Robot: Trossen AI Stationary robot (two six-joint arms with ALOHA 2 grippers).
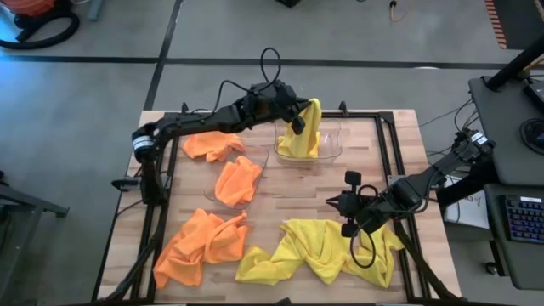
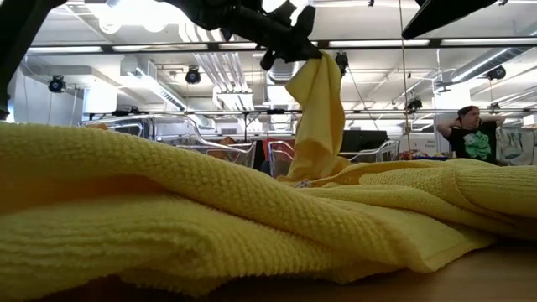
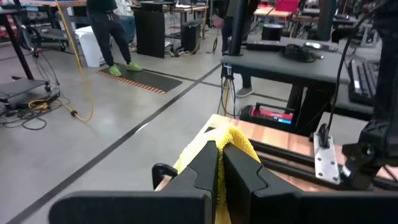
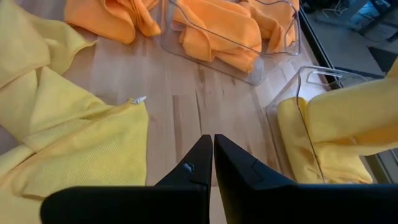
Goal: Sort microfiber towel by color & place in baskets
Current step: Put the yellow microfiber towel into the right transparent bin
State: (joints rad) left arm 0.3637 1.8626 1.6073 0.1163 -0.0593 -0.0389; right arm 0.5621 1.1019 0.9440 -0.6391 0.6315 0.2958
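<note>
Looks like a robotics lab or workshop: bare concrete floor taped with lines, exposed ceiling ducts and strip lights, loose cables, black workbenches, a keyboard beside the wooden surface.

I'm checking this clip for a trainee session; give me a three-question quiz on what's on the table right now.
1. True or false: the left claw is shut on a yellow towel hanging over the far basket.
2. Which colour of towel already lies in the near basket? A) yellow B) orange C) none
3. Fill in: the right claw is shut and holds ____.

Key: 1 true; 2 B, an orange towel lies in it; 3 nothing, it hangs above bare wood beside the yellow pile.
</note>
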